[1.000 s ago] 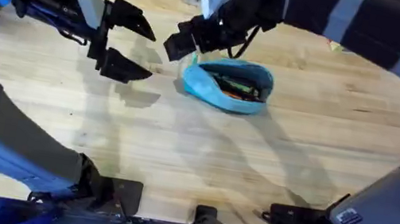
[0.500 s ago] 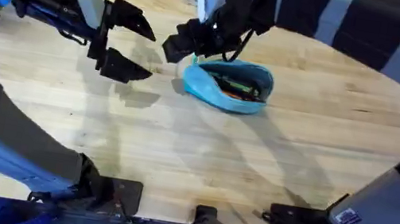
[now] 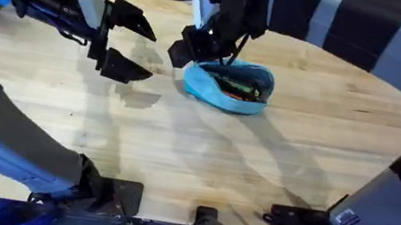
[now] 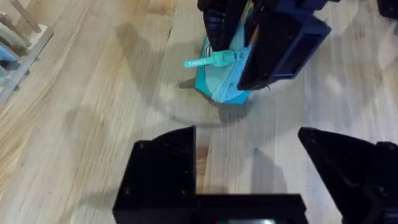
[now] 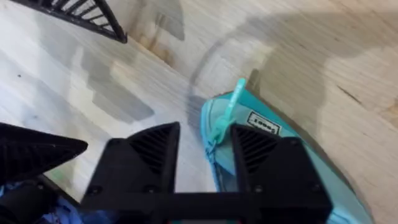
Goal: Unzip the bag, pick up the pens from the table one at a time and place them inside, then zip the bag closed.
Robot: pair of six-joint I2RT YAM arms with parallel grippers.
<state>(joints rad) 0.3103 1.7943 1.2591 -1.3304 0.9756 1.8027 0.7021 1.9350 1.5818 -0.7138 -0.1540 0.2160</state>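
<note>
Pens (image 3: pixel 230 86) are seen inside the open bag (image 3: pixel 228 89) from overhead, at the table's (image 3: pixel 194 152) far middle. In the right wrist view, the zipper pull (image 5: pixel 225 115) is framed between the right gripper's (image 5: pixel 205 146) narrowly parted fingers, contact unclear. The left gripper (image 3: pixel 132 47), spread wide and empty, is held left of the bag.

Bright, soft shadows; near arms blurred

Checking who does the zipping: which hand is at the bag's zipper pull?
The right hand, its fingers either side of the zipper pull; the left hand hangs open beside the bag.
</note>
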